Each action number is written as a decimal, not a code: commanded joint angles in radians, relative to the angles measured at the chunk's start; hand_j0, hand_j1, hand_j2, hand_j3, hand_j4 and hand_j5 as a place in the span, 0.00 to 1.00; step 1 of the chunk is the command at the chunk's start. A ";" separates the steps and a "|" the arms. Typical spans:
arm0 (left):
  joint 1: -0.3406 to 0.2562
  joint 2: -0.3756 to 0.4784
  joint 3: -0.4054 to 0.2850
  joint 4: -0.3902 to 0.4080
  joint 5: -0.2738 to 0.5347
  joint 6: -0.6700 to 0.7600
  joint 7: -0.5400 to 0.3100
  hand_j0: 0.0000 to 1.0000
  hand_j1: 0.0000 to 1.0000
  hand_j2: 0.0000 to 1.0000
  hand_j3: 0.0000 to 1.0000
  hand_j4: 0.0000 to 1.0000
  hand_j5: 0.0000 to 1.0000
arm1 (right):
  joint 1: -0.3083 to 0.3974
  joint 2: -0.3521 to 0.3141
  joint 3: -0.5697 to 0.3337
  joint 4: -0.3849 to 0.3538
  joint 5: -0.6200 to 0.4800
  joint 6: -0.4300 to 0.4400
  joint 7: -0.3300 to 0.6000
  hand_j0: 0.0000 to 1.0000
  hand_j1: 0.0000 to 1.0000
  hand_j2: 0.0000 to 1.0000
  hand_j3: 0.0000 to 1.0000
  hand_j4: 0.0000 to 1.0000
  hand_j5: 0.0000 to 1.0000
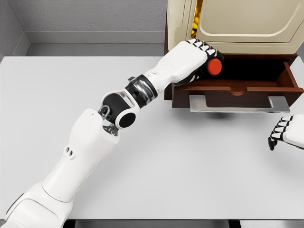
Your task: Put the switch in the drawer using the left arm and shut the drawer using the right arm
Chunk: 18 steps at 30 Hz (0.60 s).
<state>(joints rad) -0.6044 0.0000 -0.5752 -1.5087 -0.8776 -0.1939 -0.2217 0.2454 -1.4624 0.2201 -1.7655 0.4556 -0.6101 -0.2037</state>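
My left hand [205,58] reaches over the left end of the open wooden drawer [247,88], its fingers curled around the switch [214,67], of which only a round red part shows. The switch hangs above the drawer's dark inside, near its left wall. The drawer is pulled out toward me, with a flat metal handle [237,103] on its front. My right hand [284,133] rests low on the table at the right edge, below the drawer's right corner, fingers loosely bent and holding nothing.
The drawer belongs to a brown cabinet [169,33] at the back of the white table [57,95], topped by a cream-coloured box [247,19]. A grey wall runs behind.
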 commanded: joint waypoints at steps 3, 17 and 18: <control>0.002 0.000 0.000 -0.001 -0.012 0.001 0.001 0.75 0.75 0.75 0.75 0.75 0.75 | 0.000 -0.003 -0.001 0.000 -0.006 -0.001 0.000 0.34 0.34 0.34 0.34 0.34 0.34; 0.040 0.000 -0.005 -0.131 -0.007 -0.009 0.001 0.76 0.76 0.76 0.76 0.76 0.76 | -0.005 -0.001 -0.001 0.000 -0.006 -0.001 -0.002 0.34 0.34 0.34 0.34 0.34 0.34; 0.046 0.000 -0.003 -0.151 -0.007 -0.009 0.001 0.76 0.76 0.76 0.76 0.76 0.76 | -0.005 -0.001 -0.002 0.000 -0.008 -0.001 -0.002 0.34 0.34 0.34 0.34 0.34 0.34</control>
<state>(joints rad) -0.5538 0.0000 -0.5800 -1.6205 -0.8881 -0.2012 -0.2208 0.2393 -1.4611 0.2196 -1.7655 0.4549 -0.6101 -0.2048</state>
